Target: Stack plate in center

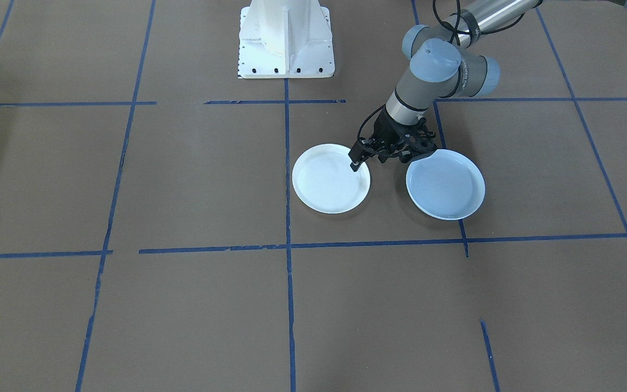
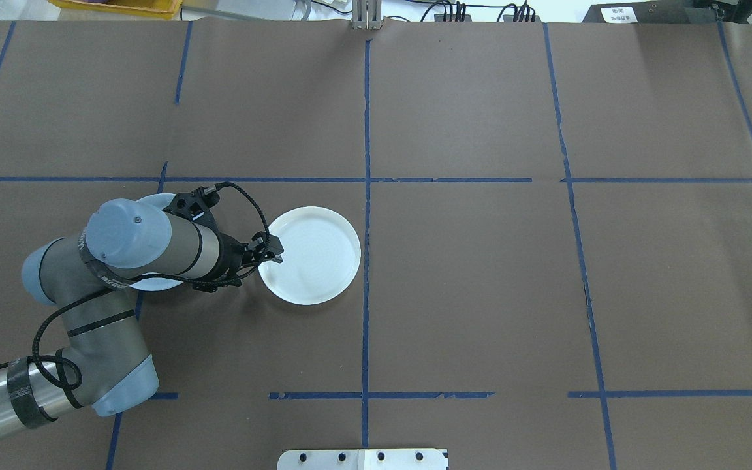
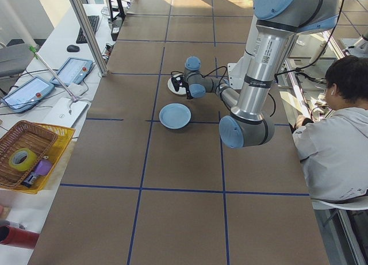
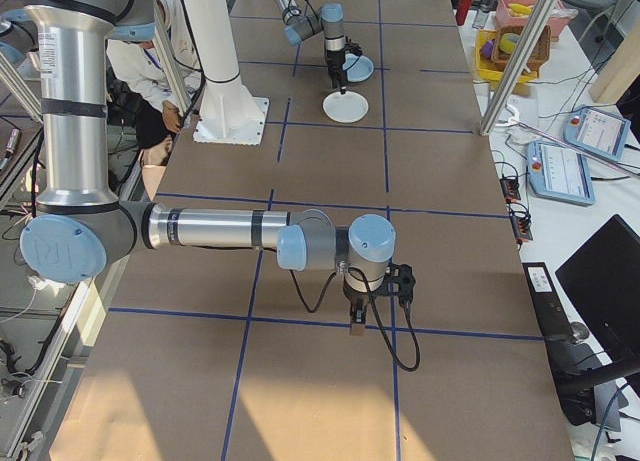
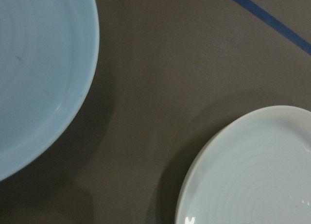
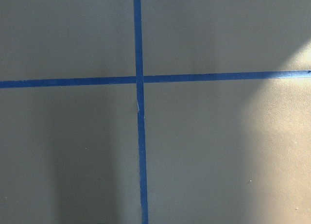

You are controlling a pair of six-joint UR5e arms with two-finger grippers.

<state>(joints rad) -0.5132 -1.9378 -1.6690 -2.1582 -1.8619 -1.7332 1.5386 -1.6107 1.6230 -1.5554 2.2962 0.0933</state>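
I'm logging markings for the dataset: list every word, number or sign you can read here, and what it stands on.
Nothing can be read outright.
Lettering on the left arm: too small to read.
White label on the black box at the table's far edge: blurred.
Pale blue plate and white plate: no markings show.

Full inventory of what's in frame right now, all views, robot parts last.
Pale blue plate: 1, glossy blue, on the table under the left wrist.
White plate: 1, matte white, beside the blue one, apart from it.
Table: 1, brown, blue tape grid.
Wicker basket: 1, brown, in a yellow tray, side bench.
Tablets: 2, side bench.
Person: 1, seated, grey top.
Left gripper: 1, black, open, one finger at the white plate's rim.
Right gripper: 1, black, over bare table.
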